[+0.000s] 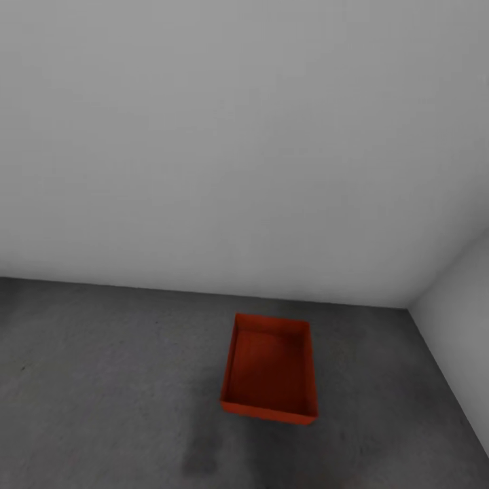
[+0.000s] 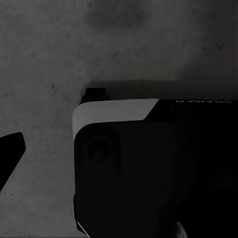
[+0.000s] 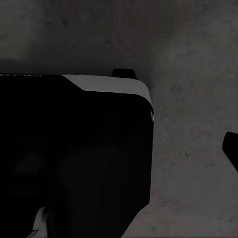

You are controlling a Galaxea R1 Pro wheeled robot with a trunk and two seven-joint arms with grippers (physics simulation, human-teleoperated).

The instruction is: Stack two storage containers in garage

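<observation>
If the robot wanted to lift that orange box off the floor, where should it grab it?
Probably by its thin rim, from above: the box sits upright and open on the concrete floor, with no lid or handles. The near short wall looks handiest.

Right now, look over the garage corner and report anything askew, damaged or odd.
Nothing stands out. One orange-red storage container sits upright and flat on the grey concrete floor near the wall corner, open side up, empty, intact. It sits slightly turned relative to the back wall.
</observation>
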